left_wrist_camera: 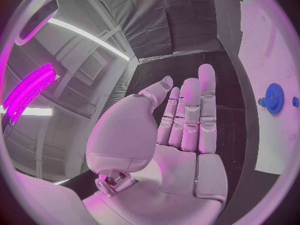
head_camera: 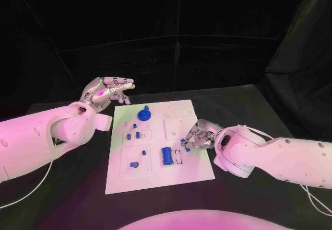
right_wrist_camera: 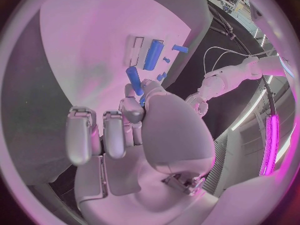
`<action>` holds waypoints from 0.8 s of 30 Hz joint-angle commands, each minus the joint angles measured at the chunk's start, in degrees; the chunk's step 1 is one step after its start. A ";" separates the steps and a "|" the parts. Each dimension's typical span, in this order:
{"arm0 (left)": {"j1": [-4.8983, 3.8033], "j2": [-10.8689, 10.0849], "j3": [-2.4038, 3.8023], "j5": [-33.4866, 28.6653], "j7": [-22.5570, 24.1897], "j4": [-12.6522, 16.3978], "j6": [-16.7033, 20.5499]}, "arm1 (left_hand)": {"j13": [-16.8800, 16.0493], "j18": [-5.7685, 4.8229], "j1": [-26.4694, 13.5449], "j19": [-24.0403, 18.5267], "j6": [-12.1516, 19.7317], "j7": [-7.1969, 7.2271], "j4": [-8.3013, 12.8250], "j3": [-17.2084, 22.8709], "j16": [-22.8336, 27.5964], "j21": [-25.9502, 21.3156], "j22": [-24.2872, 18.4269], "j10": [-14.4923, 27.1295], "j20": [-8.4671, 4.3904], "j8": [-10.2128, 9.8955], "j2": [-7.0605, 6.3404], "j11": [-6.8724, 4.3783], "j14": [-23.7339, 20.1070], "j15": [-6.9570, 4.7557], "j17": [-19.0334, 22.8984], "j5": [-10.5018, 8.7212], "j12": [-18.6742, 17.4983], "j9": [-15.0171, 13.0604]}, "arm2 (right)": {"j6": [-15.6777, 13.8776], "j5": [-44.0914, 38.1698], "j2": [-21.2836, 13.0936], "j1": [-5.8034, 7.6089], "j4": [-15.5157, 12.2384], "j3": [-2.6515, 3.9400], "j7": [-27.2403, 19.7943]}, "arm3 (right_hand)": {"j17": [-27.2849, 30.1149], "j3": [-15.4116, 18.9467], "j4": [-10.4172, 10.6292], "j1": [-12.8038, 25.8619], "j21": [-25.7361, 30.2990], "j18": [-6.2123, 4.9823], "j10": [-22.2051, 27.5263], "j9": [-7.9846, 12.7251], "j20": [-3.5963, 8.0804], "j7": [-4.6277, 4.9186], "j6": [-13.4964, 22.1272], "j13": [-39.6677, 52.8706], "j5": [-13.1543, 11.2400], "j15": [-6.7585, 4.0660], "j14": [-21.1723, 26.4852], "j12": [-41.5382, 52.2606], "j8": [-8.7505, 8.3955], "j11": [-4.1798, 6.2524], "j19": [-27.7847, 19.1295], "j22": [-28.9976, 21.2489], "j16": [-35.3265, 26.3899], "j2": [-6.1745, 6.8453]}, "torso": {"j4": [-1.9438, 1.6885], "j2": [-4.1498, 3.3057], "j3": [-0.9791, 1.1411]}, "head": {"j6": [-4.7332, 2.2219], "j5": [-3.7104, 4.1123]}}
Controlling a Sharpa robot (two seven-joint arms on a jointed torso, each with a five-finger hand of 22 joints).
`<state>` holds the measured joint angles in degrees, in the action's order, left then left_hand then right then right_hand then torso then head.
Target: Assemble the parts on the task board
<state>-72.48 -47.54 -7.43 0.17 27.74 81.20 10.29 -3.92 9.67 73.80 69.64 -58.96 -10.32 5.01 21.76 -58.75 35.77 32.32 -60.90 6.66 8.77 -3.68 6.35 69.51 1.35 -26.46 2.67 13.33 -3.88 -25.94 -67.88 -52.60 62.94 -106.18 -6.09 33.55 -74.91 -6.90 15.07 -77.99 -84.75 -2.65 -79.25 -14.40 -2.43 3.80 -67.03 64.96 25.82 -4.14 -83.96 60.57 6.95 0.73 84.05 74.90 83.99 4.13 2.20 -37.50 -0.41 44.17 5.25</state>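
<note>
Head view: the white task board [head_camera: 156, 172] lies in the middle of the black table [head_camera: 263, 100]. Left hand [head_camera: 107, 91] is raised off the board's far left corner, fingers extended and apart, holding nothing; the left wrist view shows the same hand [left_wrist_camera: 184, 130] flat with straight fingers, and a blue gear [left_wrist_camera: 274, 98] standing on the board beyond it. Right hand [head_camera: 197, 136] rests over the board's right edge, its fingers curled around a small blue part [head_camera: 184, 141]. In the right wrist view this hand [right_wrist_camera: 134, 120] pinches a blue cylindrical peg [right_wrist_camera: 134, 80] between thumb and a finger, the other fingers folded below. On the board, the blue gear [head_camera: 145, 114] sits near the far edge, a blue rectangular block [head_camera: 167, 156] stands beside a white slotted piece [head_camera: 178, 157], and a small blue knob [head_camera: 134, 165] lies to its left.
</note>
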 commanded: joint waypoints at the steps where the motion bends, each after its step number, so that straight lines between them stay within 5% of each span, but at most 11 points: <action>1: -0.09 0.00 0.06 -0.16 0.40 0.16 -0.45 | -0.01 0.78 -0.26 0.00 0.27 0.10 -0.04 -0.24 -0.26 -0.27 -0.08 0.26 0.20 0.36 0.14 -0.03 -0.26 -0.07 0.07 0.29 0.25 -0.03 | 3.31 -0.70 0.61 -0.19 0.41 0.00 2.89 | -4.83 0.05 0.41 0.65 -0.31 0.74 -0.67 -0.11 0.51 -0.13 -0.47 0.44 0.42 -0.36 -4.15 0.61 0.36 0.09 2.42 7.23 0.34 -0.07 | 0.02 0.03 0.01 | 0.14 -0.16; 12: -0.10 0.05 0.06 -0.16 0.40 0.26 -0.47 | -0.01 0.78 -0.26 0.00 0.27 0.10 -0.04 -0.24 -0.26 -0.27 -0.08 0.26 0.20 0.36 0.14 -0.03 -0.26 -0.07 0.07 0.29 0.25 -0.03 | 5.78 -1.93 2.43 -0.91 1.15 -0.03 4.71 | -4.88 0.07 0.45 0.83 -0.34 0.75 -0.80 -0.17 0.55 -0.21 -0.63 0.57 0.42 -0.41 -4.15 0.75 0.45 0.16 2.45 7.28 0.37 -0.16 | 0.03 0.06 0.03 | 0.66 -0.72; 24: -0.11 -0.06 0.06 -0.16 0.31 0.33 -0.48 | -0.01 0.78 -0.29 0.01 0.29 0.12 -0.06 -0.31 -0.28 -0.29 -0.09 0.28 0.21 0.37 0.13 -0.04 -0.27 -0.06 0.08 0.29 0.28 -0.02 | 5.20 -0.60 3.23 -1.38 1.17 -0.05 4.47 | -4.94 0.14 0.59 1.22 -0.35 0.75 -0.89 -0.22 0.62 -0.24 -0.70 0.65 0.42 -0.47 -4.16 0.79 0.49 0.20 2.46 7.29 0.40 -0.29 | 0.05 0.09 0.00 | 0.83 -0.97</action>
<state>-72.50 -47.56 -7.43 0.17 27.74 81.40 10.28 -3.92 9.67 73.80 69.64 -58.96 -10.32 4.98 21.74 -58.75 35.77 32.28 -60.90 6.66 8.77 -3.68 6.35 69.52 1.34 -26.47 2.67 13.32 -3.88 -21.16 -68.80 -49.42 61.53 -104.94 -6.15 37.80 -74.90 -6.68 15.26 -77.08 -84.75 -2.65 -79.75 -14.57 -2.23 3.50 -67.34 65.55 26.11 -4.22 -84.05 61.01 7.27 0.82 83.84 74.90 84.04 3.99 2.20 -37.44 -0.39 44.98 4.31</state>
